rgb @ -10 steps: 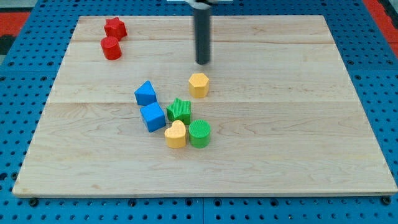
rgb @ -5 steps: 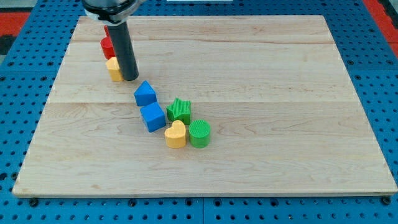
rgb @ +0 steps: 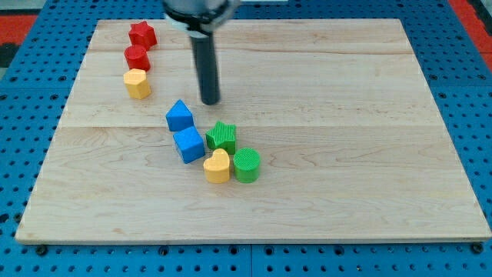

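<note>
My tip (rgb: 210, 101) rests on the bare wood, touching no block. Nearest to it is a blue block (rgb: 179, 116), down and to the left. Below that sit a blue cube (rgb: 188, 144), a green star (rgb: 222, 136), a yellow heart-like block (rgb: 217, 165) and a green cylinder (rgb: 247, 165), all close together. At the upper left a yellow hexagonal block (rgb: 137, 83) stands just under a red cylinder (rgb: 137, 58), with a red star (rgb: 142, 34) above that.
The wooden board (rgb: 346, 154) lies on a blue pegboard surface (rgb: 15, 154). The rod's dark body rises from the tip to the view's top edge.
The yellow hexagonal block was pushed from the middle to the upper left, beside the red cylinder. My tip has since pulled back to the right, away from it.
</note>
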